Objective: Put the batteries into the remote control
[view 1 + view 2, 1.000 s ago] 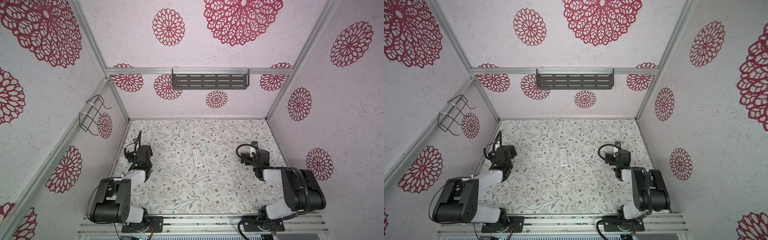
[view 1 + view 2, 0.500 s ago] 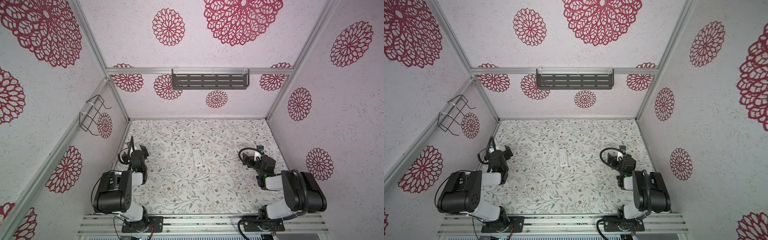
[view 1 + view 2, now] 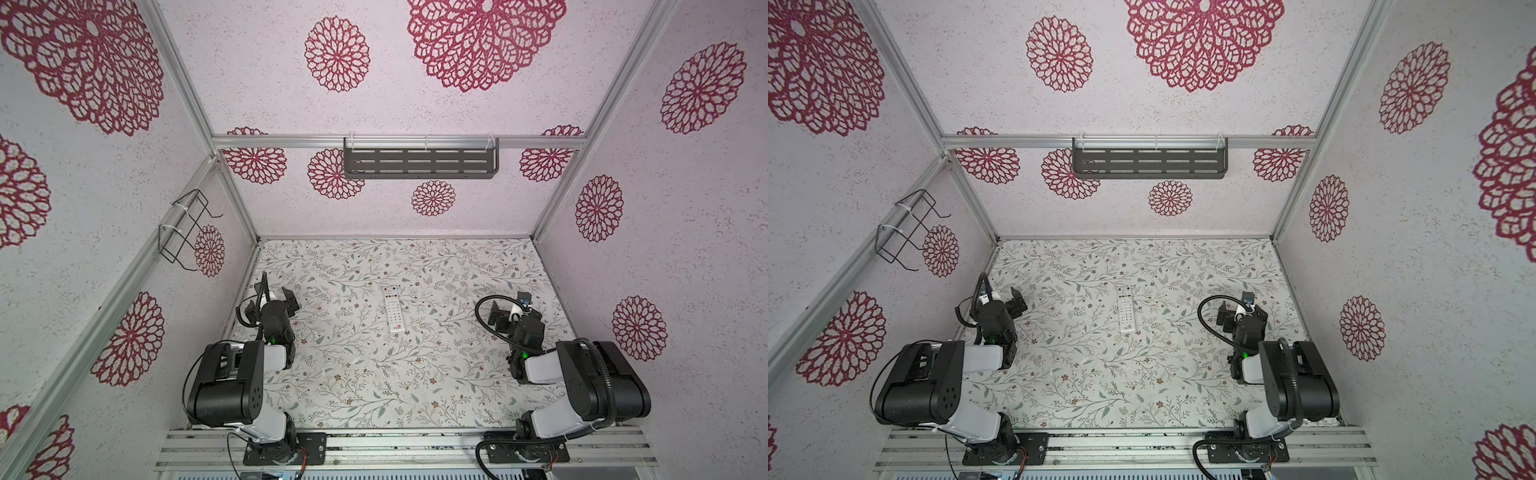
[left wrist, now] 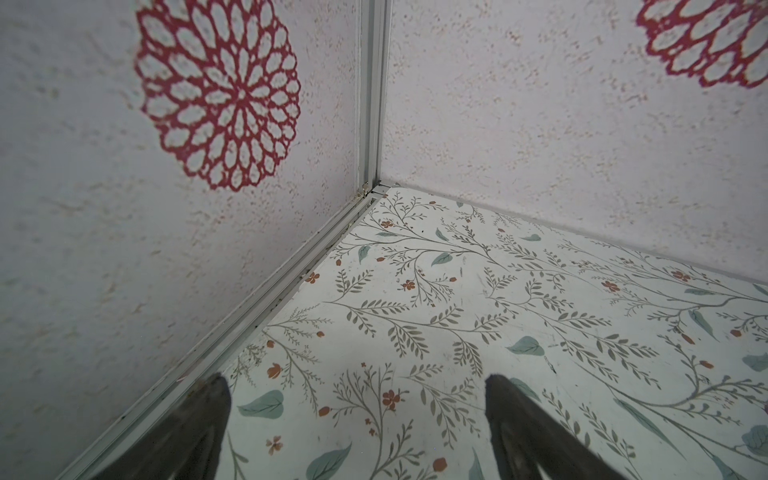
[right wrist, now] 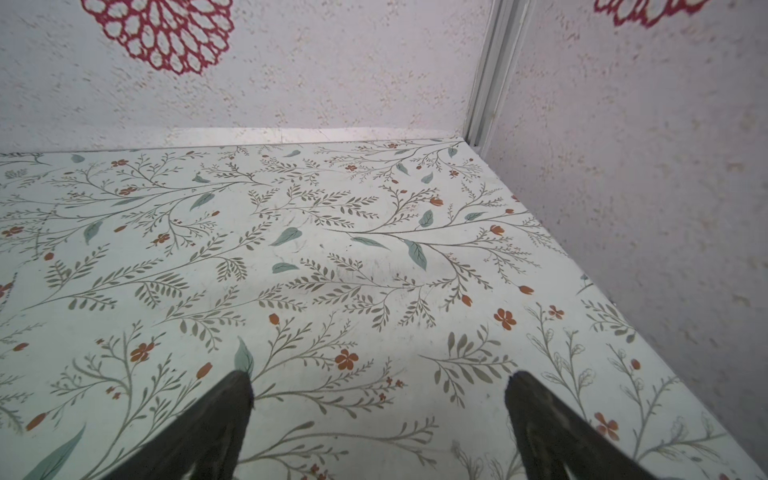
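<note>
Both black pincers, left gripper (image 3: 276, 295) and right gripper (image 3: 511, 309), gape wide and empty at either side of a top view, well apart from the slim white plastic remote control (image 3: 394, 309) lying buttons-up mid-frame, so I'd approach square and flip it gently, batteries nowhere visible.

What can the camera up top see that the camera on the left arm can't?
Only a top view: the white remote control lying buttons-up, the right claw, the grey shelf and the wire rack. Only the left wrist view: the metal corner post close up, down to its foot. Both: the flowery table, a red wall flower, and the left claw, open and empty.
</note>
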Controlling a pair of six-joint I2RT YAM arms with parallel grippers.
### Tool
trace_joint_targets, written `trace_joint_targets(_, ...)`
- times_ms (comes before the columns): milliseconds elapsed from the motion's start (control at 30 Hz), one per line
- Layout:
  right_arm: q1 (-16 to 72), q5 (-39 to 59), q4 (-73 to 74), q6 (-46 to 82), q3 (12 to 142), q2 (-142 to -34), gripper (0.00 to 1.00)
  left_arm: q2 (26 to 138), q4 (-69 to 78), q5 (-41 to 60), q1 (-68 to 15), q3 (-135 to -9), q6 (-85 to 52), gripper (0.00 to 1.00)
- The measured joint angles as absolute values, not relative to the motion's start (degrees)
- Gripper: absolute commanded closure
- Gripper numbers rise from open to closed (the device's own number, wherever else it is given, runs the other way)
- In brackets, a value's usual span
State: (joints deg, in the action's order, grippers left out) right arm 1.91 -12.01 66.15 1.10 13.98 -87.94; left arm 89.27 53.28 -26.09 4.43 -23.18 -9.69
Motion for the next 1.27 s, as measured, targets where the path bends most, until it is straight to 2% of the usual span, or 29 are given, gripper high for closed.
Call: trace_joint_targets(1267,1.93,-13.91,66.15,1.08,13.98,-87.96,0.01,89.27,53.3,-26.0,4.43,-23.18,-9.67,0.03)
